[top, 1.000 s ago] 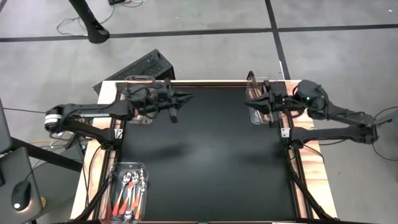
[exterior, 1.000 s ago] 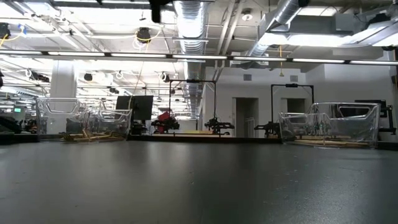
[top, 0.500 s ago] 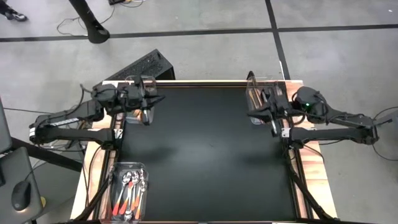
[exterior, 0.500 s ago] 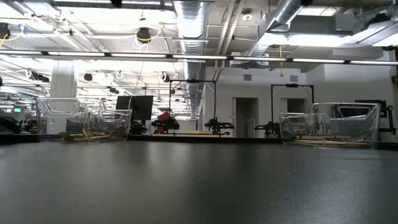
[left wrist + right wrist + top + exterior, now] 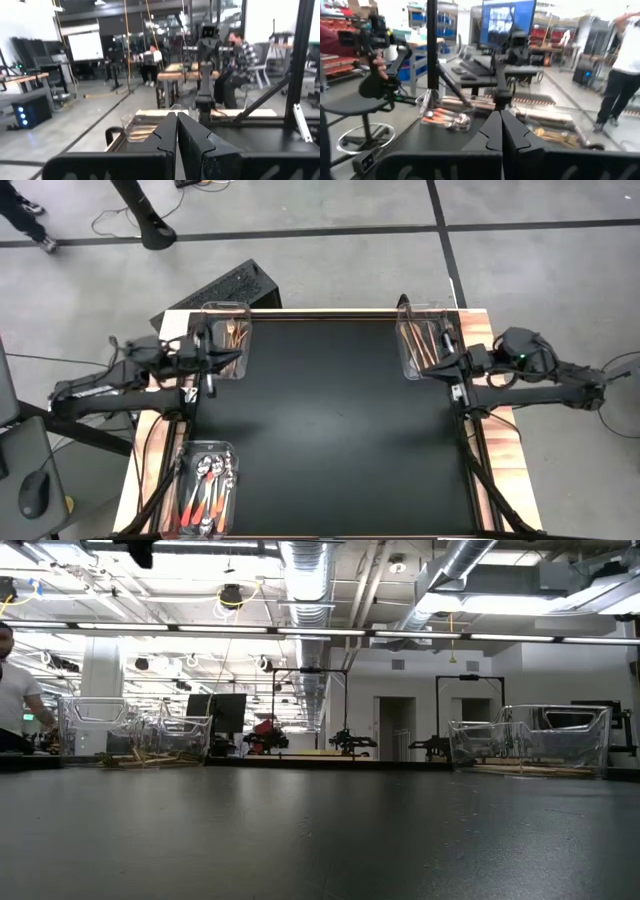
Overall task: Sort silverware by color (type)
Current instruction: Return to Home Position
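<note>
Black matting covers the worktop (image 5: pixel 330 430), which has a wooden border and stands on a grey floor. At the worktop's left edge the left pincer (image 5: pixel 176 119) is closed, its two fingers pressed flush together and holding nothing. Its fingers are over the upper-left bin (image 5: pixel 226 306), as seen from overhead. At the right edge the right pincer (image 5: pixel 500 117) is likewise clamped together and carries nothing, and it sits just beside the upper-right bin (image 5: pixel 421 308). Both arms are held high along the worktop's sides. The silverware lies in the bins, one kind to each. The gold forks (image 5: pixel 236 335) are in the upper-left bin and the slim copper knives (image 5: pixel 420 345) in the upper-right bin. The spoons (image 5: pixel 205 485), silver bowls and orange-red handles, are in the lower-left bin (image 5: pixel 206 444) with their bowls toward the upper side. All three bins are clear plastic and stand at corners of the worktop. Beyond the worktop, a person (image 5: pixel 12 680) in a white top stands at the left of the low view. Seated people (image 5: pixel 240 47) show in the left wrist view.
</note>
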